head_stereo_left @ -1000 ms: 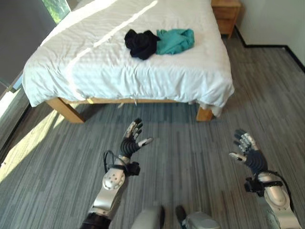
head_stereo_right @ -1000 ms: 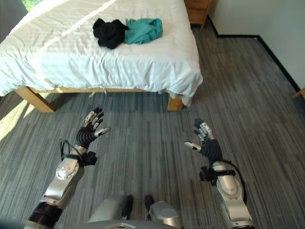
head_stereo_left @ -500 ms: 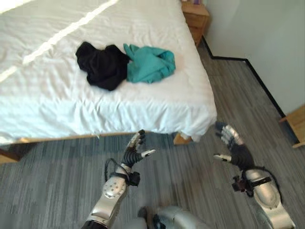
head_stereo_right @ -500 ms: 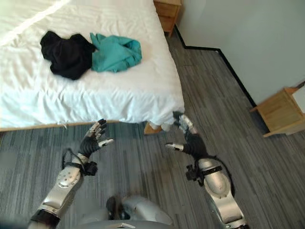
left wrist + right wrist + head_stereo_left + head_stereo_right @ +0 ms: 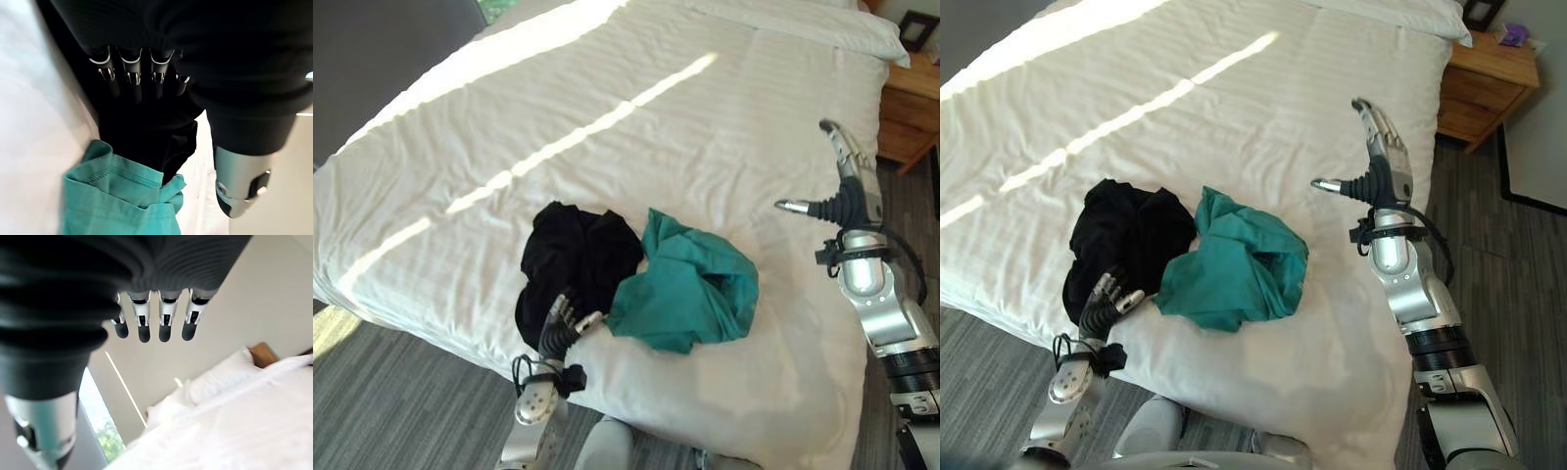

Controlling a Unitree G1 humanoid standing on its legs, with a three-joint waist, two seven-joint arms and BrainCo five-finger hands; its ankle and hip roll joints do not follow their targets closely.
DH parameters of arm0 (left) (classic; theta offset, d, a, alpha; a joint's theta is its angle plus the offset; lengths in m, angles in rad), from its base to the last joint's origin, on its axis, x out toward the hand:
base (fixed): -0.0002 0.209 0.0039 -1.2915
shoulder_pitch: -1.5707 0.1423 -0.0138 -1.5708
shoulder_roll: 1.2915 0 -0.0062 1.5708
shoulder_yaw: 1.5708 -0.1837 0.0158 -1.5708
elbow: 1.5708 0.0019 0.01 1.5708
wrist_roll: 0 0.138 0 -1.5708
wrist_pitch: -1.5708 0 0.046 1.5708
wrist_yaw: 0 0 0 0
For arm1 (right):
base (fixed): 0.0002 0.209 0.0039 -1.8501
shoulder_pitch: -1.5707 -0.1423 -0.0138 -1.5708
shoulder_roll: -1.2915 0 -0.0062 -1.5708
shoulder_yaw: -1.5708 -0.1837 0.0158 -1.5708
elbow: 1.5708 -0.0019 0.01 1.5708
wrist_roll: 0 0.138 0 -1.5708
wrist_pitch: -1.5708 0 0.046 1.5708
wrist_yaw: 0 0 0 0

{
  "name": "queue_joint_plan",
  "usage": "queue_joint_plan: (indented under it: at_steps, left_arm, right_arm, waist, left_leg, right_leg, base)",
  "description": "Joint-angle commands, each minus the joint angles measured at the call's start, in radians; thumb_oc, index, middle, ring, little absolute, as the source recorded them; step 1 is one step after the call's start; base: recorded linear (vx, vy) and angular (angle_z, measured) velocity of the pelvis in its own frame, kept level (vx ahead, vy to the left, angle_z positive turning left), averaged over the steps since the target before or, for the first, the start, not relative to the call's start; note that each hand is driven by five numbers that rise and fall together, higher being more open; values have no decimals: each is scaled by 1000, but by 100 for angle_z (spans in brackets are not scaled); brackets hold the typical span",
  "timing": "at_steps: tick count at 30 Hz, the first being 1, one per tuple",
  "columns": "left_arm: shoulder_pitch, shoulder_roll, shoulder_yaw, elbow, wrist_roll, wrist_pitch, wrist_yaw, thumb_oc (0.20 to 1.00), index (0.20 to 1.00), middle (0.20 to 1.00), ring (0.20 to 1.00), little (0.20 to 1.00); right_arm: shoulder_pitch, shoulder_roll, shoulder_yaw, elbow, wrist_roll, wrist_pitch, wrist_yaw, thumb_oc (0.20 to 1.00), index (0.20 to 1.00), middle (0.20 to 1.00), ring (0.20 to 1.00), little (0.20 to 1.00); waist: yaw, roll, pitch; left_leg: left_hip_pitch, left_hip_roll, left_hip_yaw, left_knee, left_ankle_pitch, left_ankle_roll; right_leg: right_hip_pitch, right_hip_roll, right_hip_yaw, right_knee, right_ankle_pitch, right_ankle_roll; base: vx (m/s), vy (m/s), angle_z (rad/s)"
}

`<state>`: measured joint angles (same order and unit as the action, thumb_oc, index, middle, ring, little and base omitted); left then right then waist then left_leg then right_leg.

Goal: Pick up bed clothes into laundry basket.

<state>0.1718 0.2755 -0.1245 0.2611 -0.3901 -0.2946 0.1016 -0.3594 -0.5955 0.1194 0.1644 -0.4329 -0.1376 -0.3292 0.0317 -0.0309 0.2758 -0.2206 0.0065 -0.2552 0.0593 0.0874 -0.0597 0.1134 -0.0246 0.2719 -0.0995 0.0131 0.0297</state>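
Two crumpled garments lie side by side on the white bed [image 5: 636,108], near its front edge: a black one [image 5: 576,259] on the left and a teal one [image 5: 690,289] on the right, touching each other. My left hand [image 5: 560,331] is at the bed's front edge with straight fingers right at the black garment's [image 5: 146,122] lower edge; the teal garment [image 5: 117,200] shows beside it in the left wrist view. My right hand [image 5: 1379,162] is raised over the bed's right part, open, fingers [image 5: 144,325] straight, holding nothing.
A wooden nightstand [image 5: 1484,83] stands to the right of the bed's head, by a white pillow [image 5: 803,24]. Grey striped carpet [image 5: 382,401] lies in front of the bed on the left. A window [image 5: 100,421] shows past the bed in the right wrist view.
The camera has come much closer to the bed, over the garments. My left hand has reached the bed's front edge by the black garment, and my right hand has risen over the bed.
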Motion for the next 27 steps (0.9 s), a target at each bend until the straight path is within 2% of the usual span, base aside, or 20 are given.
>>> queue_joint_plan:
  at_steps: [1, 4, 9, 13, 14, 16, 17, 18, 19, 21, 25, 26, 27]
  left_arm:
    - [3, 64, 27, -22, -50, -14, -21, 1000, 1000, 1000, 1000, 1000]
    - [24, 70, 61, -15, -34, -3, -33, 1000, 1000, 1000, 1000, 1000]
    - [23, 69, 83, -2, -25, -1, -27, 1000, 1000, 1000, 1000, 1000]
    - [-8, 79, 95, -16, -24, -15, -8, 1000, 1000, 1000, 1000, 1000]
    - [-30, 90, 94, -9, -18, -18, 0, 1000, 1000, 1000, 1000, 1000]
    - [-104, 129, 84, 0, -4, -30, 25, 1000, 1000, 1000, 1000, 1000]
    - [-164, 167, 74, -21, 10, -37, 35, 1000, 1000, 1000, 1000, 1000]
    - [-200, 186, 67, -32, 19, -40, 39, 1000, 1000, 1000, 1000, 1000]
    - [-233, 201, 61, -52, 30, -44, 44, 1000, 1000, 1000, 1000, 1000]
    - [-323, 228, 50, -86, 49, -60, 56, 1000, 1000, 1000, 1000, 1000]
    - [-484, 260, 24, -47, 253, -26, 147, 1000, 1000, 1000, 1000, 1000]
    - [-546, 250, -6, 12, 351, 12, 170, 1000, 1000, 1000, 1000, 1000]
    - [-563, 251, -10, 51, 404, 41, 174, 1000, 1000, 1000, 1000, 1000]
  right_arm:
    - [196, 26, -16, -69, 9, 20, -19, 1000, 1000, 1000, 1000, 1000]
    - [227, 57, 2, -37, 21, 29, 26, 1000, 1000, 1000, 1000, 1000]
    - [267, 93, 53, 5, 34, 24, 74, 1000, 1000, 1000, 1000, 1000]
    - [263, 149, 115, 227, 108, 53, 87, 1000, 1000, 1000, 1000, 1000]
    - [249, 166, 131, 304, 128, 61, 85, 1000, 1000, 1000, 1000, 1000]
    - [191, 202, 173, 546, 170, 89, 75, 1000, 1000, 1000, 1000, 1000]
    - [152, 219, 186, 691, 189, 115, 77, 887, 887, 887, 887, 887]
    - [130, 225, 187, 756, 199, 122, 78, 200, 200, 200, 200, 200]
    - [121, 226, 188, 803, 204, 130, 85, 200, 200, 200, 200, 200]
    - [130, 187, 163, 754, 226, 121, 89, 200, 200, 200, 200, 200]
    - [296, -11, -59, 266, 285, 37, 91, 200, 200, 200, 200, 200]
    - [363, -61, -189, 86, 323, 0, 92, 200, 200, 200, 200, 200]
    - [375, -79, -234, 14, 327, -24, 85, 200, 200, 200, 200, 200]
  waist:
    - [-33, -22, -103]
    - [-22, -14, -112]
    - [-15, -10, -110]
    - [-4, -6, -118]
    - [-4, -5, -116]
    - [-5, 3, -121]
    - [-7, 9, -128]
    - [-8, 9, -131]
    - [-12, 11, -134]
    - [-36, 10, -142]
    - [-138, 14, -152]
    - [-173, 19, -157]
    - [-203, 17, -156]
  left_leg:
    - [208, 81, -12, -75, -87, -55]
    - [248, 86, -10, -120, -76, -58]
    - [268, 86, -17, -127, -76, -60]
    - [277, 81, -25, -135, -88, -60]
    - [270, 79, -29, -134, -77, -62]
    - [280, 75, -27, -140, -90, -62]
    - [280, 73, -24, -143, -89, -63]
    - [279, 73, -21, -144, -90, -63]
    - [279, 72, -17, -146, -90, -64]
    - [278, 71, -2, -147, -93, -64]
    - [280, 77, 49, -147, -99, -59]
    - [290, 82, 82, -145, -107, -52]
    - [291, 84, 98, -135, -113, -47]
  right_leg:
    - [-58, -77, -29, 55, -67, 116]
    - [-36, -77, -47, 62, -81, 118]
    - [-10, -87, -73, 65, -96, 118]
    - [7, -99, -90, 57, -111, 122]
    - [5, -103, -91, 54, -100, 126]
    - [15, -115, -97, 43, -106, 129]
    - [15, -121, -97, 36, -102, 132]
    - [15, -124, -95, 33, -101, 134]
    - [14, -127, -95, 29, -100, 136]
    - [7, -134, -86, 24, -95, 142]
    - [-38, -139, -32, 33, -67, 163]
    - [-53, -140, -4, 40, -60, 171]
    - [-63, -139, 16, 46, -57, 175]
  base:
    - [79, -30, 47]
    - [116, 3, 63]
    - [73, 19, 37]
    - [67, -3, 29]
    - [107, -11, 27]
    - [104, -2, 14]
    - [80, -6, -2]
    - [66, -9, -8]
    - [63, -4, -12]
    - [55, 10, -13]
    - [-10, 71, -32]
    - [20, 135, -71]
    - [27, 175, -77]
